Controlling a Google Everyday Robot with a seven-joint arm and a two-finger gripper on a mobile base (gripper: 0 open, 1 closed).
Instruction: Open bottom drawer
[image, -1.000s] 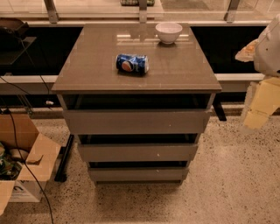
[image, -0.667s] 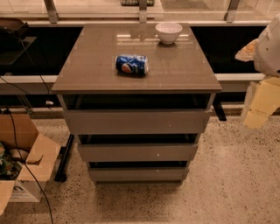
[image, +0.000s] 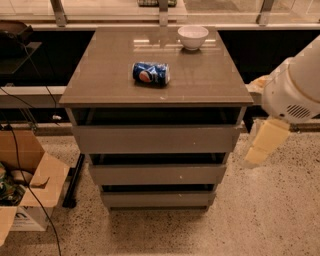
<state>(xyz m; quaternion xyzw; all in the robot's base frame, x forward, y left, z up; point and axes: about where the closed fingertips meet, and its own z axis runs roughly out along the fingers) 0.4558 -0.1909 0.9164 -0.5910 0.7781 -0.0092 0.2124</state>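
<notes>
The grey-brown cabinet has three handleless drawers stacked under its top. The bottom drawer (image: 157, 199) is the narrowest and slimmest, just above the floor, and its flat front sits closed in line with the others. Above it are the middle drawer (image: 157, 174), with a small white speck, and the widest top drawer (image: 156, 138). My gripper (image: 263, 142) hangs as a cream-coloured piece under the white arm (image: 295, 85), to the right of the cabinet at the height of the top drawer. It touches nothing.
A blue soda can (image: 151, 73) lies on its side on the cabinet top (image: 210, 80), with a white bowl (image: 193, 36) at the back. An open cardboard box (image: 27, 175) and cables stand on the speckled floor at the left. A dark bench and railing run behind.
My arm and gripper have moved down and to the left, closer to the cabinet's right side. The drawers, can and bowl have not moved.
</notes>
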